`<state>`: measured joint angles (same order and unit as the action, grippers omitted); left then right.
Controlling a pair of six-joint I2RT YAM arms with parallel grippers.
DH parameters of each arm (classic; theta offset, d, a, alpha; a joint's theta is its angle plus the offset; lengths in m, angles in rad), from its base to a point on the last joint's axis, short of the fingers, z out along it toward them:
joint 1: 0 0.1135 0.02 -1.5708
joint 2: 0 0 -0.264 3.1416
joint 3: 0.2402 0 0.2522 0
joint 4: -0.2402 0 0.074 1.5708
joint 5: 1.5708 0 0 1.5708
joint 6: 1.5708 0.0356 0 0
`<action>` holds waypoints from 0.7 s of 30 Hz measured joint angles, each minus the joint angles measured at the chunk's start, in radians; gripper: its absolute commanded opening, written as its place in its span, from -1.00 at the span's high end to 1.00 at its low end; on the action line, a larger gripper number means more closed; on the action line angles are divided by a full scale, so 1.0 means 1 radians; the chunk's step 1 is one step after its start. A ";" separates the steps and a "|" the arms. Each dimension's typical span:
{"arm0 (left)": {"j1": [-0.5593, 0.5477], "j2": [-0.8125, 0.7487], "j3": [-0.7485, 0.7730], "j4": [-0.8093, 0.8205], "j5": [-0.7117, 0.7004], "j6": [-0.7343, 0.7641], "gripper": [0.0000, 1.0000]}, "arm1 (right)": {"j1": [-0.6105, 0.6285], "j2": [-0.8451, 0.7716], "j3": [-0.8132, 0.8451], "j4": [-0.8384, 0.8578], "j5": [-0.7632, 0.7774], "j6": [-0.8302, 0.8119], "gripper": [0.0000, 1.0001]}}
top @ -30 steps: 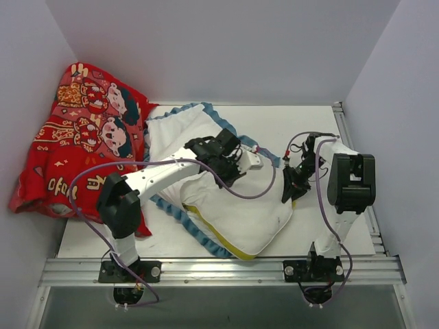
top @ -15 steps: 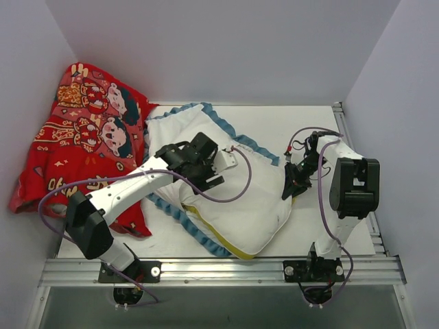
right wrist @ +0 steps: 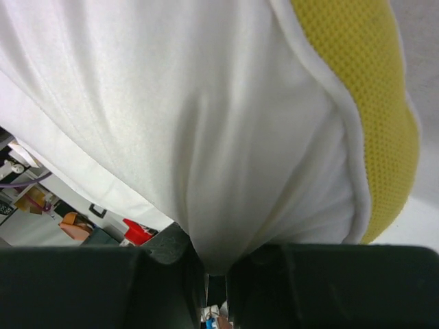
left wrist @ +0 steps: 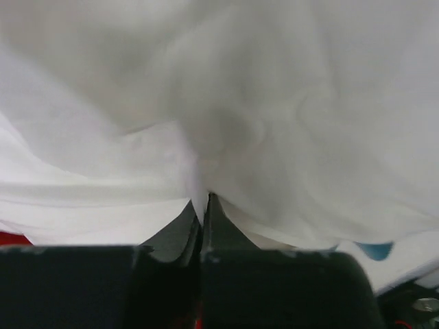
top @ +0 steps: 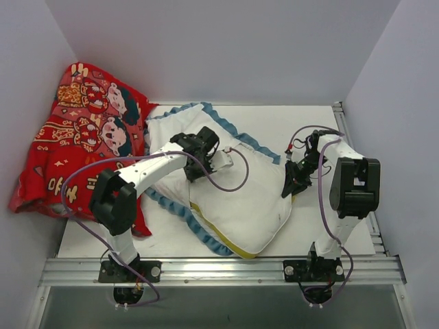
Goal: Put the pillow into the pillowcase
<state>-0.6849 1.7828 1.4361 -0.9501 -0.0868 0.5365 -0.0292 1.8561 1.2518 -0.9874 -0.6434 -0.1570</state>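
Item: pillow (top: 240, 199), mid-worktop (top: 302, 123) atop the pillowcase (top: 168, 123), my right gripper (right wrist: 209, 267) pinching its yellow-piped right edge, my left gripper (left wrist: 204, 205) pinching the case's white lining, which I should lift clear to open the mouth before feeding.

My left arm stretches forward toward the middle, elbow low, and my left gripper (left wrist: 204, 205) is pinched fully closed. My right arm folds upright; my right gripper (right wrist: 209, 269) points leftward, clamped nearly closed.
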 measured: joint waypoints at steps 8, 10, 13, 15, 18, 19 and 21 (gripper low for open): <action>-0.288 0.113 0.400 -0.039 0.371 -0.108 1.00 | 0.043 -0.088 -0.019 0.031 -0.101 0.072 1.00; -0.314 0.101 0.330 -0.007 0.449 -0.115 1.00 | 0.040 -0.143 -0.034 0.034 -0.140 0.084 1.00; -0.268 0.077 0.139 0.031 0.524 -0.115 0.88 | 0.031 -0.208 -0.056 0.036 -0.179 0.089 1.00; -0.207 0.068 0.047 0.027 0.530 -0.114 0.65 | 0.030 -0.227 -0.073 0.043 -0.186 0.087 1.00; -0.119 0.027 -0.018 0.016 0.527 -0.110 0.02 | 0.030 -0.235 -0.106 0.059 -0.186 0.076 1.00; -0.101 0.005 -0.020 0.012 0.528 -0.118 -0.10 | 0.030 -0.235 -0.117 0.063 -0.184 0.071 1.00; -0.081 -0.062 -0.011 0.023 0.531 -0.135 -0.34 | 0.030 -0.237 -0.137 0.064 -0.172 0.056 0.99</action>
<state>-0.7662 1.7206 1.4254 -0.9276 0.4438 0.4015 0.0006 1.6192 1.1152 -0.9237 -0.8154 -0.1009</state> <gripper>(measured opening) 0.602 0.114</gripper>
